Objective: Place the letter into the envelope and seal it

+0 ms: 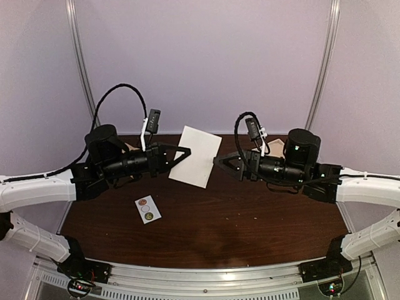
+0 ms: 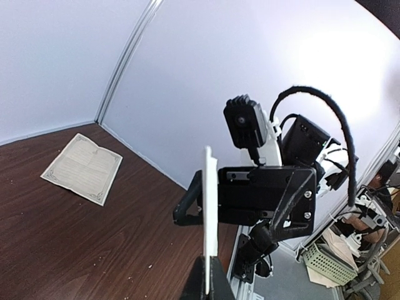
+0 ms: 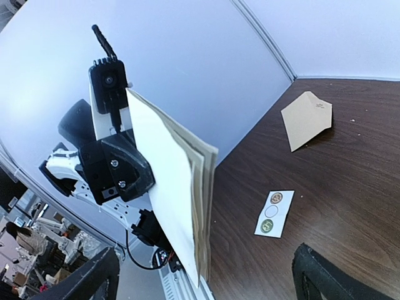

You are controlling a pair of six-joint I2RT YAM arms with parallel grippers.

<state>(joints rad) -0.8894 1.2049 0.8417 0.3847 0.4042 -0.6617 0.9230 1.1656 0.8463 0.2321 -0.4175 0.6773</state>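
The letter is hanging tilted in the air between the 2 arms. The left hand is pinching it by its left edge, fingers pressed together on the paper. The right hand is standing spread wide just beside the letter's right edge, gripping nothing.

The envelope is lying flat on the far left of the worktop, behind the left arm and well apart from both hands.

To my eye the work is sitting at the early step of readying the letter, and nothing is going into the envelope yet. The next move is calling for the free right hand to grip the letter too. I cannot tell whether the flap is lying open.
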